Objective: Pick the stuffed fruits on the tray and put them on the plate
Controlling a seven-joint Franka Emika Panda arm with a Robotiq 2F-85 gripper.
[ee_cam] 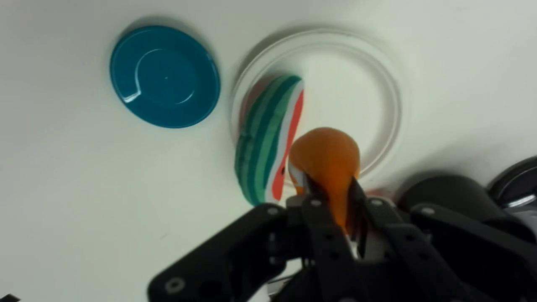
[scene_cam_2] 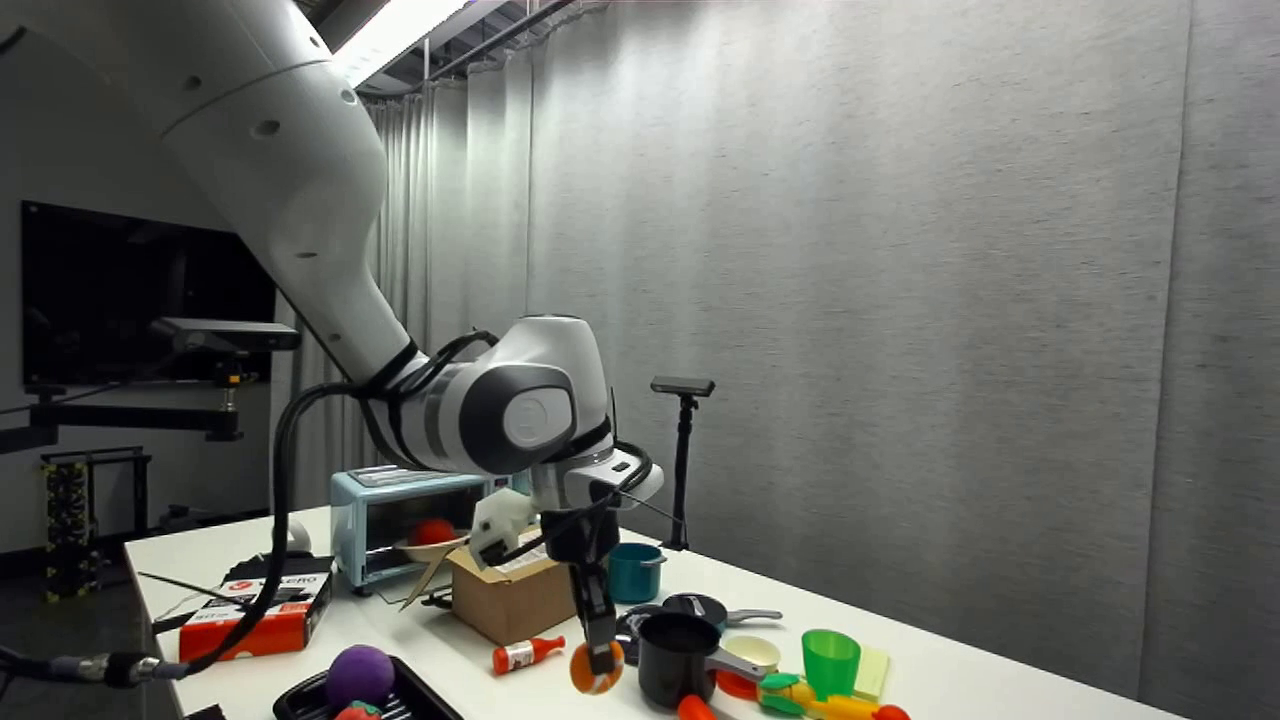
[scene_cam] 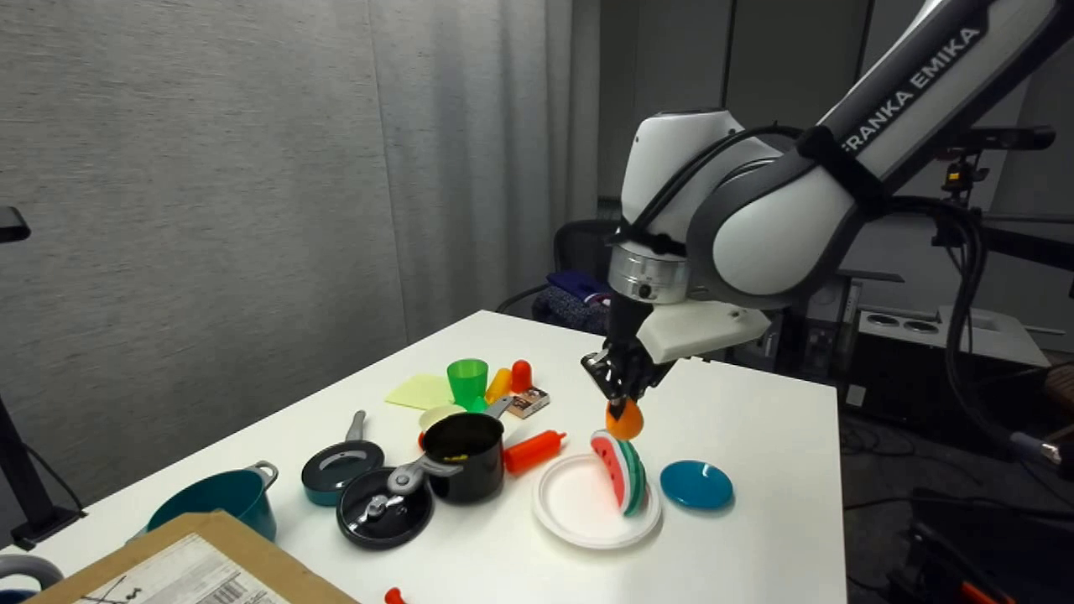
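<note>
Above a white table (scene_cam: 755, 436), a Franka Emika arm (scene_cam: 780, 235) holds out its gripper (ee_cam: 332, 188), which pinches a stuffed orange (ee_cam: 325, 155) raised off the surface. The orange's rounded end points down, away from the gripper, and in the wrist view it overlaps the rim of a white plate (ee_cam: 352, 96). It looks nearly round in both exterior views, so its long axis is hard to tell.

On the plate rests a stuffed watermelon slice (scene_cam: 621, 474), its long axis running along one side, one end inside the rim, the other reaching over it, near the held orange. Whether the two touch cannot be told. The slice's striped rind faces a blue dish (ee_cam: 165, 77), just beside the plate toward the table edge opposite the gray curtain (scene_cam: 252, 168); the slice's red face turns toward a black saucepan (scene_cam: 466, 466).

Seen in an exterior view, a black tray (scene_cam_2: 425, 695), partly cut off by the frame, holds a round purple stuffed fruit (scene_cam_2: 360, 676) and a red stuffed fruit (scene_cam_2: 358, 711) of which little shows. Between plate and saucepan, a red squeeze bottle (scene_cam: 533, 453) lies on its side, while a green cup (scene_cam: 467, 382) stands upright toward the table's far curtain-side corner.
</note>
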